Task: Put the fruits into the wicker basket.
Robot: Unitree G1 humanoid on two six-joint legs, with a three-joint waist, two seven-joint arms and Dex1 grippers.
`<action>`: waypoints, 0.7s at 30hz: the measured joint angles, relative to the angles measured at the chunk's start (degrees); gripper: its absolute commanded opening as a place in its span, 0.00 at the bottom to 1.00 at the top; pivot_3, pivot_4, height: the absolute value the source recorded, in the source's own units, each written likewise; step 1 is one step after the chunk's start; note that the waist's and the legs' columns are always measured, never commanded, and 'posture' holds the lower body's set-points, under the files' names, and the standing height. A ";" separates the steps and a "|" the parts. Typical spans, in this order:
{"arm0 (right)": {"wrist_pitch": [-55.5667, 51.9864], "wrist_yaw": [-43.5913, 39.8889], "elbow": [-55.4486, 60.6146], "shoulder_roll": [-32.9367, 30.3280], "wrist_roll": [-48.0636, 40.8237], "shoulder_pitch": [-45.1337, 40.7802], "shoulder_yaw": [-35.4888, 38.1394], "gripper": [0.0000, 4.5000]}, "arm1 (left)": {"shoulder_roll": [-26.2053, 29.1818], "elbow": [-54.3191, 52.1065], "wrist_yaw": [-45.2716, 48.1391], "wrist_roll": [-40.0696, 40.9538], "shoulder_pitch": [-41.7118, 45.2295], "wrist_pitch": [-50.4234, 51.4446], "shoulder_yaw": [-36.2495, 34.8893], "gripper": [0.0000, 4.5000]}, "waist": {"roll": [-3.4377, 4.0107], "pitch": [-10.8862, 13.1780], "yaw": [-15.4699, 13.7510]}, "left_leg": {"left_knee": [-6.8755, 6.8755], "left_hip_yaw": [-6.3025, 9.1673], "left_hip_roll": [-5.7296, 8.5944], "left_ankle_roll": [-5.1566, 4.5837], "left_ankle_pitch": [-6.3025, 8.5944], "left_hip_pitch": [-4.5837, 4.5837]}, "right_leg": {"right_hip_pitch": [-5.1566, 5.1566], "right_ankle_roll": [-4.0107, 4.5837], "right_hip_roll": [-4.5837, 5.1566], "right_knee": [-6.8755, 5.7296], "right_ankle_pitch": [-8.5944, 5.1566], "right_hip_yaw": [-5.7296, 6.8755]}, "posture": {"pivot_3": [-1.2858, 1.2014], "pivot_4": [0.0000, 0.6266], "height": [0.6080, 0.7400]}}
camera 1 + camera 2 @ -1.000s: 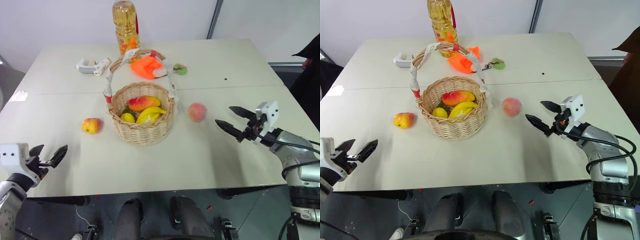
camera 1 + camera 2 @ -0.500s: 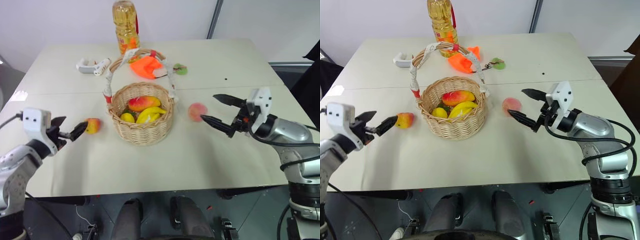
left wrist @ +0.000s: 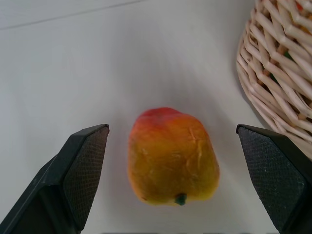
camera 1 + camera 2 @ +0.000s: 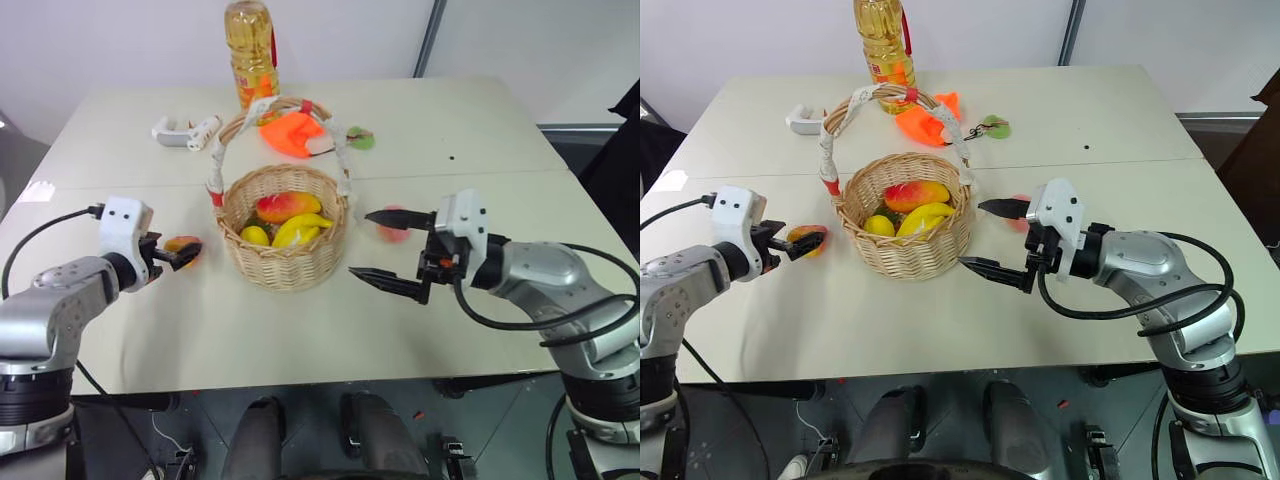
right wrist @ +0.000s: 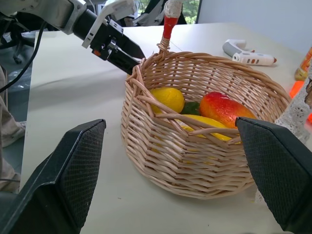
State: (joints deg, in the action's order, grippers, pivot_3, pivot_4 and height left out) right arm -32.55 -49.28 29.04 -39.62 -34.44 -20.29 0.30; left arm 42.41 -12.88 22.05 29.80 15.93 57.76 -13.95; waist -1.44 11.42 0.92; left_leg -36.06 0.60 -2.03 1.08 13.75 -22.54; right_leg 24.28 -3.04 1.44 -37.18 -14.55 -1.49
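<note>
On the worktop [image 4: 420, 330], the left end effector [image 4: 182, 252] stands spread around the red-yellow fruit [image 3: 171, 156] beside the wicker basket [image 4: 285, 262], while the right end effector [image 4: 385, 250], also spread and empty, hovers near the peach [image 4: 393, 230] on the basket's other side.

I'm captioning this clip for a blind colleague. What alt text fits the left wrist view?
A red and yellow apple lies on a pale table between the two open black fingers of the left gripper, which do not touch it. The woven wall of a wicker basket curves along one side.
</note>
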 measured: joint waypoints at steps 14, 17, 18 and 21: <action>0.84 -0.07 -0.01 0.21 1.59 0.09 -0.79 1.00 | 0.71 2.19 1.00 -3.30 -1.37 -0.53 0.53 0.60 | -0.01 0.00 0.22 | 0.02 0.01 -0.01 0.00 0.00 0.00 | 0.03 -0.03 0.01 -0.01 0.02 0.00 | 0.52 0.24 1.00; 1.01 -0.29 -0.24 -0.16 1.94 0.39 -0.57 1.00 | 3.71 -2.66 7.54 -1.56 -8.02 -4.67 -4.36 0.60 | -0.04 0.02 0.21 | 0.06 0.00 -0.05 0.00 0.00 -0.03 | 0.09 0.10 0.06 -0.01 -0.05 0.00 | 0.52 0.24 1.00; 1.14 -0.46 -0.45 -0.37 2.17 0.38 -0.46 1.00 | 4.12 -4.73 10.13 -0.04 -9.76 -5.63 -6.48 0.60 | -0.04 0.02 0.10 | 0.05 0.00 -0.05 0.00 0.00 -0.03 | 0.09 0.11 0.09 -0.01 -0.05 0.01 | 0.52 0.24 1.00; 2.20 -1.32 -2.38 -1.56 2.73 0.24 0.41 1.00 | 4.89 -13.47 17.82 10.70 -11.18 -4.50 -13.23 0.60 | -0.05 0.02 -0.47 | -0.10 -0.02 -0.03 0.01 0.00 -0.13 | 0.03 0.14 0.19 0.02 -0.07 0.09 | 0.52 0.24 1.00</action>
State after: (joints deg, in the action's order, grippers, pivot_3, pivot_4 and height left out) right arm -30.36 -50.60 26.67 -41.18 -31.71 -20.06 0.71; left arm 47.30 -26.35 39.87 40.50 4.75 53.26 -27.18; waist -1.49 11.44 0.44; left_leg -36.16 0.57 -2.06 1.09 13.75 -22.68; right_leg 24.31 -2.90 1.62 -37.16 -14.62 -1.40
